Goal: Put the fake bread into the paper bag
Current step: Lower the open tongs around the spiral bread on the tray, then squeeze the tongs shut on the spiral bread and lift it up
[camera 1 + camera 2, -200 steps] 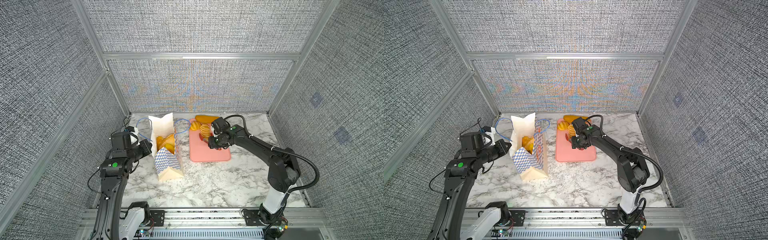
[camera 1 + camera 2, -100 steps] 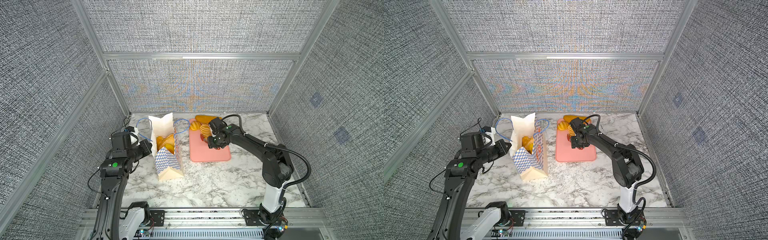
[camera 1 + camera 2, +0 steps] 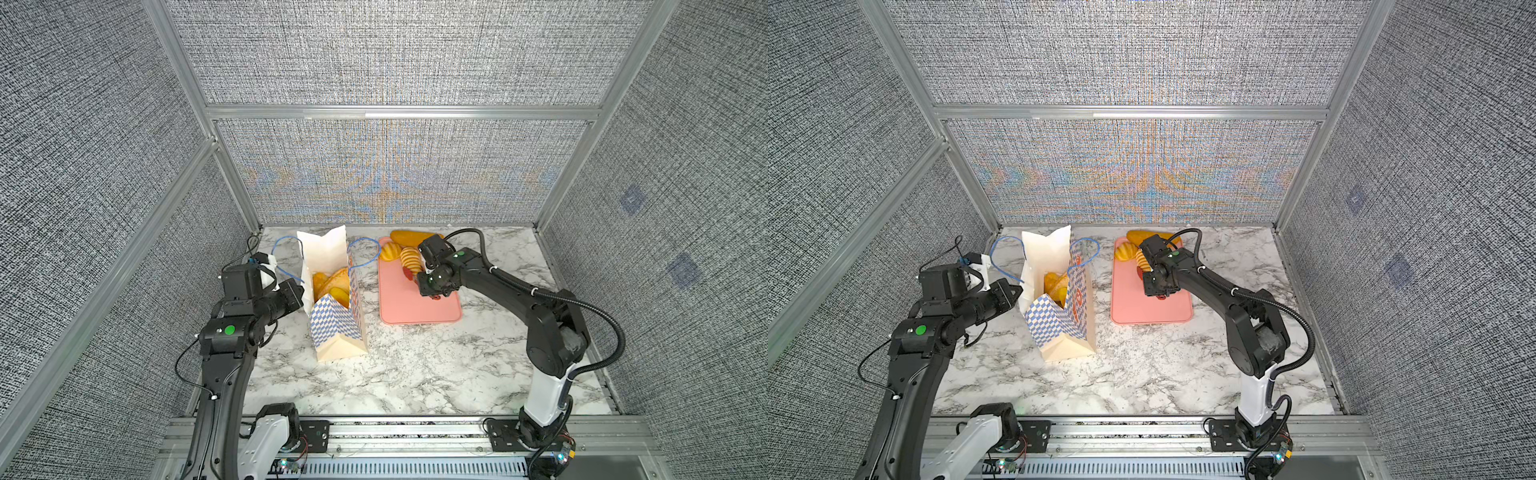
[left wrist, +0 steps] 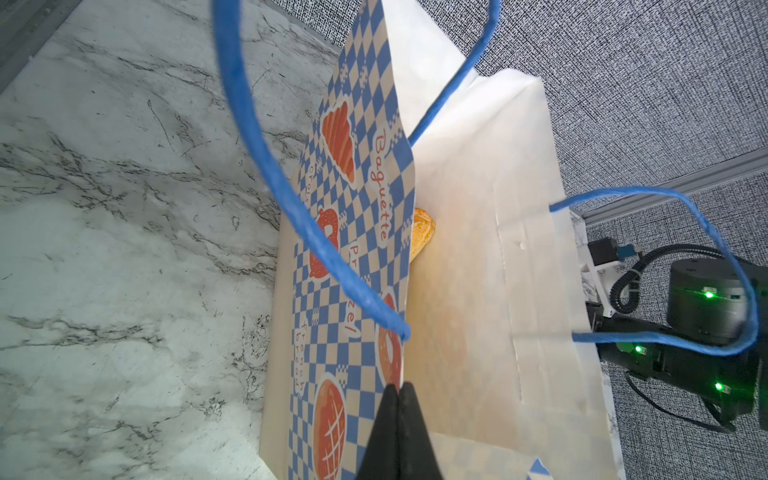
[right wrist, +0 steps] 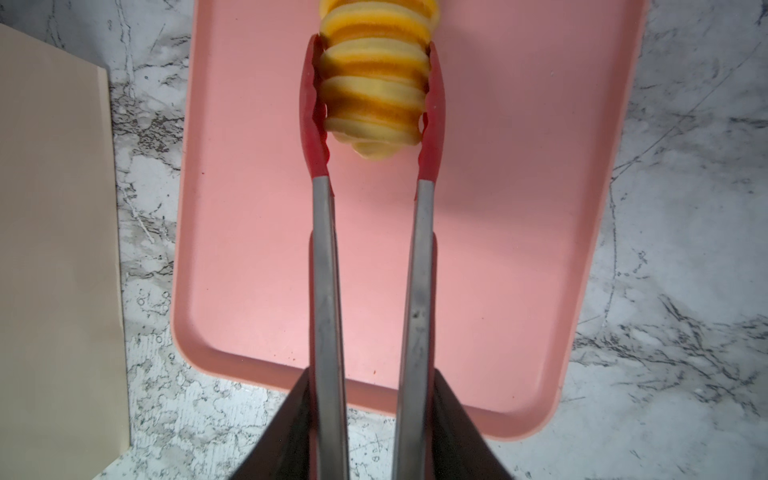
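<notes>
Here, in both top views the paper bag [image 3: 334, 328] stands open on the tabletop [image 3: 415, 374] with fake bread [image 3: 332, 282] inside; a long loaf [image 3: 409, 237], an oval bun [image 3: 390, 251] and a ridged roll [image 3: 409, 259] sit at the pink tray's [image 3: 419, 311] far end. In the left wrist view the left gripper [image 4: 400, 388] presses its fingers [image 4: 411, 415] together on the bag's checkered rim. In the right wrist view the right gripper [image 5: 370, 415] pinches the red tongs [image 5: 324, 270] between its fingers [image 5: 286, 440], and the tongs' tips clamp the ridged roll

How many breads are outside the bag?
3: a ridged roll between the red tongs over the pink tray, an oval bun at the tray's far left corner, a long loaf along its far edge. The right arm may hide more.
</notes>
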### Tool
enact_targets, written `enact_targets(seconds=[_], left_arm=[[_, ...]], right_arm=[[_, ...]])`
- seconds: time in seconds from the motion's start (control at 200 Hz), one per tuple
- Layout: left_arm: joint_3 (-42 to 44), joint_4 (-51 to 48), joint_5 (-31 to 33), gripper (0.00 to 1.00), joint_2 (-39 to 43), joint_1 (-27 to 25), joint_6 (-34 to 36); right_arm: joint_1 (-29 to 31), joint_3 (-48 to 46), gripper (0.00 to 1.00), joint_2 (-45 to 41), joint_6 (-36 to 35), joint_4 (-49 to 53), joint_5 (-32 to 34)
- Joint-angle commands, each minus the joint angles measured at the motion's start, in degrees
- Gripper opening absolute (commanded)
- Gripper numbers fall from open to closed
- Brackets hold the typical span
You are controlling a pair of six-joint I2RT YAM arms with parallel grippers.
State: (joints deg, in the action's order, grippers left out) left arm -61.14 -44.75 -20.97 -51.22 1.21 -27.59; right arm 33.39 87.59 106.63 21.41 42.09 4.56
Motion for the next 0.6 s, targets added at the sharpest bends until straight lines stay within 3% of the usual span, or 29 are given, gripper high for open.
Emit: enact_targets(seconds=[0.0,0.385,0.595], left_arm=[[-0.42,-0.04,0.35,0.03,-0.02,0.02,0.17],[-1.15,-0.02,0.57,0.03,-0.27,0.02,0.26],[-1.17,-0.04,0.4,0.12,-0.36,0.02,0.08]], right_arm=[[0.1,-1.04,0.4,-1.51,-0.14,-0.79,0.45],[0.58,-7.2,0.35,-8.85,0.99,-1.89,-0.63],[0.69,-8.88,0.34,-11.81,1.35,-1.79,-1.04]])
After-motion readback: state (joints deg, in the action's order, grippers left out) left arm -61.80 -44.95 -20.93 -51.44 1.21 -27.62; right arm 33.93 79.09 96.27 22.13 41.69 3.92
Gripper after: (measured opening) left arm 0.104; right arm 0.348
